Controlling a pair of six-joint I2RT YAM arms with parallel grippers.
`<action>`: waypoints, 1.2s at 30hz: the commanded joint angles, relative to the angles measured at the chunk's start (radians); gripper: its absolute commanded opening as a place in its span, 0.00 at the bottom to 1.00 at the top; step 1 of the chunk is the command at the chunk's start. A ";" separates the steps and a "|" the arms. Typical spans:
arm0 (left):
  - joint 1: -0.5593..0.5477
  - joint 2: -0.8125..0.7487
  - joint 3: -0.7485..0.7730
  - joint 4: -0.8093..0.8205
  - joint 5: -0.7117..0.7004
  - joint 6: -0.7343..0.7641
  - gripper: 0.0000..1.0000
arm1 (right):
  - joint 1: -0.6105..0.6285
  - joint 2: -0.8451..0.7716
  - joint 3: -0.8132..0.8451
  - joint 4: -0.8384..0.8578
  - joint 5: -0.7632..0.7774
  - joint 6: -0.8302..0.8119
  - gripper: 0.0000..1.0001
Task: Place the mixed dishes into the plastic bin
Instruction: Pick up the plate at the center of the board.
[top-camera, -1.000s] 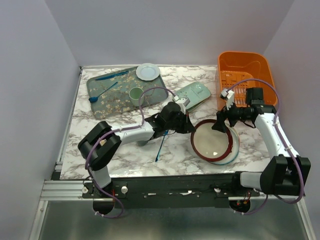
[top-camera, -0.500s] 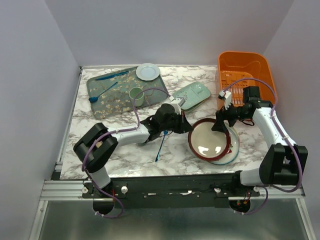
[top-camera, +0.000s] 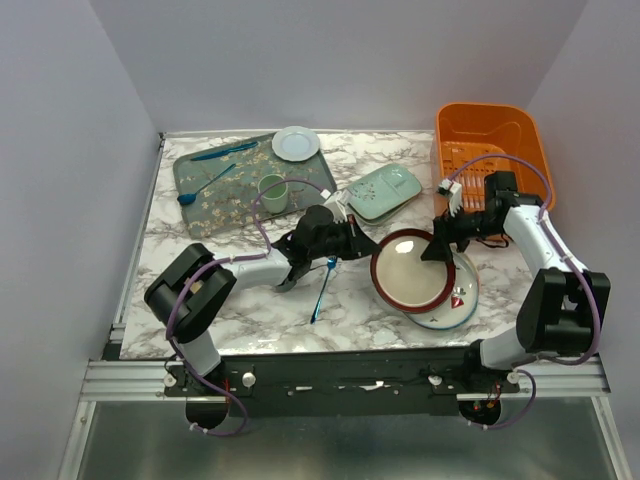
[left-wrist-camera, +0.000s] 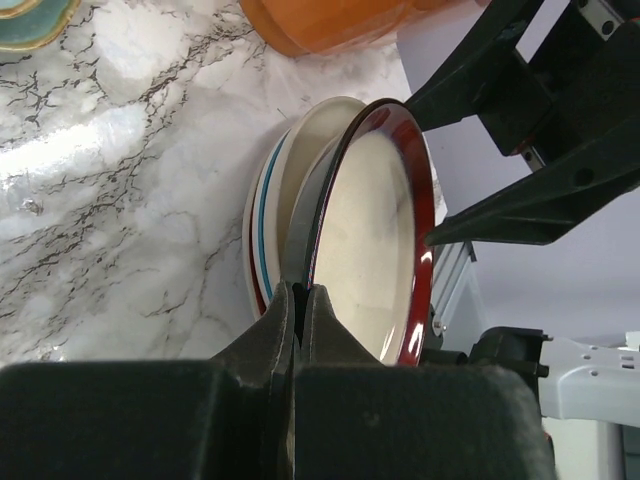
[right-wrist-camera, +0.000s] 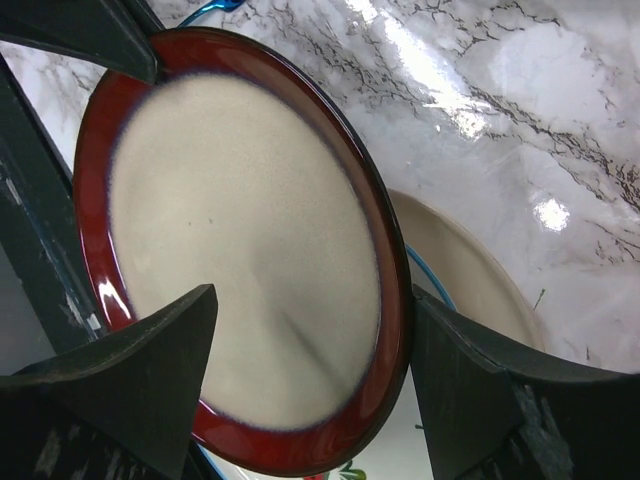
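A red-rimmed plate (top-camera: 410, 272) with a cream face is tipped up off a white plate with red marks (top-camera: 455, 305) at the table's front right. My left gripper (top-camera: 360, 250) is shut on its left rim; the left wrist view shows the closed jaws pinching the plate (left-wrist-camera: 370, 230) edge. My right gripper (top-camera: 437, 250) stands open across the opposite rim. In the right wrist view the plate (right-wrist-camera: 240, 250) lies between that gripper's (right-wrist-camera: 312, 295) fingers, one finger (right-wrist-camera: 470, 380) against its outer edge. The orange plastic bin (top-camera: 490, 150) stands at the back right. A pale-green divided dish (top-camera: 385, 190) lies mid-table.
A dark floral tray (top-camera: 215, 195) at the back left holds a pale mug (top-camera: 272, 190), a small plate (top-camera: 296, 143) and blue spoons. Another blue spoon (top-camera: 323, 290) lies on the marble just left of the plates.
The left gripper has drawn the red-rimmed plate leftward and tipped it up off the white plate. The right gripper has followed to the far rim, its jaws narrowing.
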 joint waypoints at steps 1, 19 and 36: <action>0.006 -0.025 0.019 0.251 0.049 -0.113 0.00 | 0.002 0.055 0.032 -0.053 -0.071 0.027 0.79; 0.026 -0.028 -0.009 0.374 0.066 -0.179 0.00 | -0.011 0.103 0.045 -0.032 -0.100 0.113 0.71; 0.046 -0.111 -0.019 0.334 0.072 -0.119 0.00 | -0.055 0.086 0.136 -0.242 -0.347 0.013 0.01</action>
